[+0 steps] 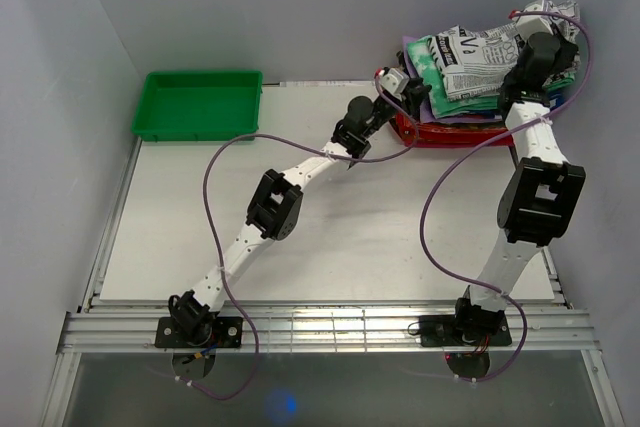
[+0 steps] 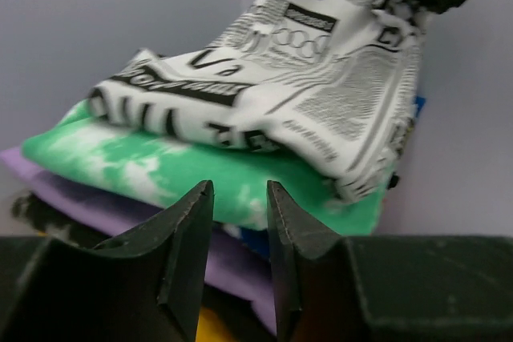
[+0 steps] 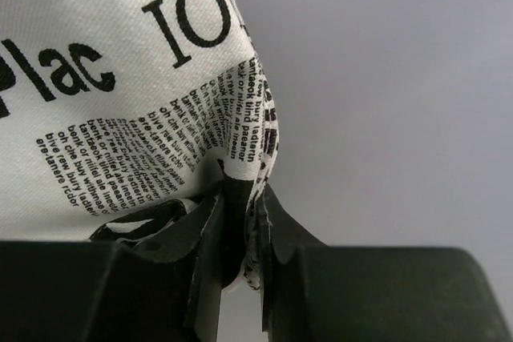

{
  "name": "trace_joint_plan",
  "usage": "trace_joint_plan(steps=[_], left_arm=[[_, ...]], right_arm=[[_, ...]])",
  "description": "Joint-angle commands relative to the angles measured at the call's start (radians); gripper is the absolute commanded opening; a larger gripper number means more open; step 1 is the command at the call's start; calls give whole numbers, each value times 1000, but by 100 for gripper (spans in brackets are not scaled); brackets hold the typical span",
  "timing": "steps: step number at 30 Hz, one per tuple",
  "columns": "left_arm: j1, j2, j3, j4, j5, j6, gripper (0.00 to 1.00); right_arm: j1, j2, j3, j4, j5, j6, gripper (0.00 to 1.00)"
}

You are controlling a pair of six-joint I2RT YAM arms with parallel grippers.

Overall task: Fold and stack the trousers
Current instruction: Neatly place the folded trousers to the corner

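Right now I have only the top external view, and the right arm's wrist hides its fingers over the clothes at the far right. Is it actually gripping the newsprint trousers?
Observer: Yes. In the right wrist view, the right gripper is shut on a fold of the trousers.
Operator: And the other arm, is it holding cloth too?
Observer: No. The left gripper is open, with nothing between its jaws.
Operator: What lies under the trousers?
Observer: A green-and-white tie-dye garment lies directly beneath them, with a purple layer below that.
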Motion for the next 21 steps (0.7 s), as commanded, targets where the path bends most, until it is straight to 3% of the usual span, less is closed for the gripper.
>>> trace_joint_plan(steps=[1, 2, 4, 5, 6, 8, 9, 12, 16, 20, 21], left_arm=[[64, -52, -18, -10, -41, 14, 45], [67, -62, -36, -9, -30, 8, 46], [74, -89, -60, -14, -18, -11, 49], [79, -100, -85, -14, 4, -21, 50], [85, -115, -105, -11, 5, -26, 58], [96, -161, -141, -7, 13, -41, 60], [105, -178, -180, -4, 21, -60, 66], [120, -276, -324, 17, 42, -87, 71], [139, -431, -544, 39, 85, -129, 74], [163, -620, -740, 37, 137, -173, 74], [171, -649, -777, 34, 145, -175, 74]], right_arm=[[-47, -31, 37, 294, 184, -148, 9], [-43, -37, 20, 302, 178, -154, 13], [-32, -48, -8, 313, 175, -180, 43], [-18, -52, -17, 314, 173, -191, 63], [-12, -55, -26, 317, 172, -198, 69], [5, -77, -60, 296, 167, -195, 80], [11, -84, -74, 290, 164, -197, 91], [28, -124, -80, 262, 155, -189, 100], [45, -161, 9, 80, 98, -85, 94], [92, -195, 229, -304, -162, 120, 97], [111, -183, 273, -466, -192, 174, 95]])
